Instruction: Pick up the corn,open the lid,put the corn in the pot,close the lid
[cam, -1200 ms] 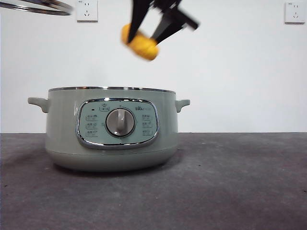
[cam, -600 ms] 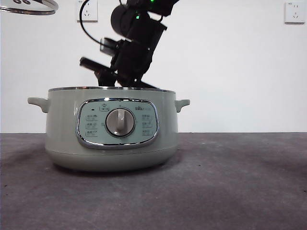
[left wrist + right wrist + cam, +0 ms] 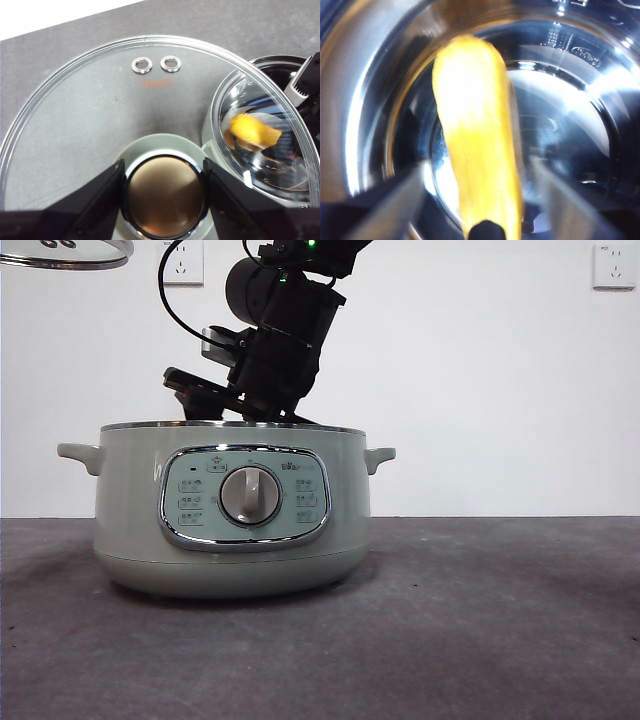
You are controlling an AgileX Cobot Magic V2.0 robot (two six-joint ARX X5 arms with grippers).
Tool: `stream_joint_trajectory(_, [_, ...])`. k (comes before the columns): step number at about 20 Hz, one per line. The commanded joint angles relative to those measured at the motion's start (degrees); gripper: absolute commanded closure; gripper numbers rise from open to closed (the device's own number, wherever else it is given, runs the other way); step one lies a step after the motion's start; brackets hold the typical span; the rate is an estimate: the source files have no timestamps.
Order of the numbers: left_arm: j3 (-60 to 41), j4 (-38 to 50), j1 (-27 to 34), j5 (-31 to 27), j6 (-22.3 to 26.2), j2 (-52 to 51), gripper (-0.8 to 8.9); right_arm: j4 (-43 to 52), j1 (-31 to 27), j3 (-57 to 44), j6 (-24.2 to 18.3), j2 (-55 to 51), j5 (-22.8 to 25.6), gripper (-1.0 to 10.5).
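Observation:
The pale green pot (image 3: 130, 510) stands uncovered on the dark table. My right arm (image 3: 275, 340) reaches down into it from above, and the rim hides its jaws in the front view. In the right wrist view my right gripper (image 3: 477, 175) is open inside the shiny steel bowl (image 3: 570, 100), its jaws spread to either side of the yellow corn (image 3: 475, 140) with gaps between. My left gripper (image 3: 163, 170) is shut on the knob (image 3: 164, 200) of the glass lid (image 3: 100, 115) and holds the lid (image 3: 65, 255) high to the pot's left. The corn (image 3: 252, 131) shows through the glass.
Two wall sockets (image 3: 181, 262) (image 3: 613, 265) sit on the white wall behind. The dark grey table (image 3: 480, 620) runs in front of and to the right of the pot. The right arm (image 3: 307, 85) shows at the edge of the left wrist view.
A second ago the right gripper held the corn above the pot. It has since gone down into the pot. The lid has stayed high at the left.

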Motion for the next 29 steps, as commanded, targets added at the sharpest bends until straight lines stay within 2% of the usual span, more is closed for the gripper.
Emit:
stream_joint_trajectory(1, [0.31, 1.9, 0.07, 0.13, 0.07, -0.24, 8.22, -0.04, 0.26, 0.17, -0.57, 0.76, 0.17, 4.4])
stream_joint_trajectory(5, [0.31, 2.1, 0.04, 1.6, 0.0, 2.03, 8.22, -0.98, 0.17, 0.24, -0.66, -4.83, 0.98, 4.8])
stream_joint_trajectory(8, [0.31, 2.29, 0.02, 1.68, -0.44, 5.03, 8.22, -5.64, 0.15, 0.24, -3.1, -12.22, 7.65, 7.1])
stream_joint_trajectory(10, [0.31, 2.56, -0.59, 3.89, -0.57, 7.43, 8.22, -10.86, 0.13, 0.24, -4.68, -17.07, 13.9, 9.4])
stream_joint_trajectory(12, [0.31, 3.34, -1.77, 5.73, -0.83, 9.79, 8.22, -15.65, -0.33, 0.22, -6.45, -21.49, 17.53, 9.6])
stream_joint_trajectory(17, [0.31, 7.67, -8.81, 5.9, -1.62, 15.06, 8.22, -24.7, -3.74, 0.17, -8.15, -29.29, 17.59, 9.6])
stream_joint_trajectory(25, [0.31, 14.01, -18.86, 5.84, -2.75, 23.76, 8.22, -24.9, -6.69, -1.73, -9.97, -35.21, 17.57, 9.6])
stream_joint_trajectory(29, [0.31, 14.58, -20.63, 5.51, -2.75, 27.3, 8.22, -24.87, -7.02, -9.11, -10.97, -39.85, 17.57, 9.6])
